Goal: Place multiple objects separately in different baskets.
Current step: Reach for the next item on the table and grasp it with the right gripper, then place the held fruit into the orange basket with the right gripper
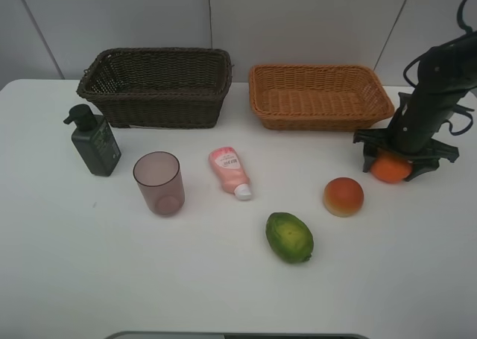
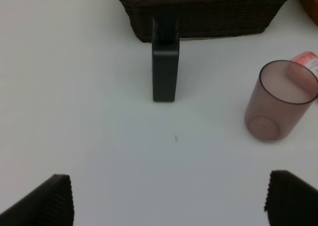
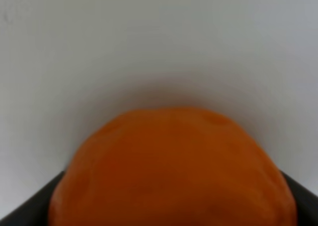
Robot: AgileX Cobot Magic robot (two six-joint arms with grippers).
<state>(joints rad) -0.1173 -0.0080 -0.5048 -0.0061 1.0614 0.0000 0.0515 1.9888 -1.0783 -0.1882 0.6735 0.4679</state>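
Right hand straddles the orange on the table, whether it grips I cannot tell; left hand hangs released

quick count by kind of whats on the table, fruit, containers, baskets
fruit: 3 (orange, peach, green fruit)
containers: 3 (bottle, cup, tube)
baskets: 2 (brown basket, tan basket)
total: 8

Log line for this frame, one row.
right pincer straddling orange, grip unclear | left pincer open, empty | no items visible in dark basket, tan basket
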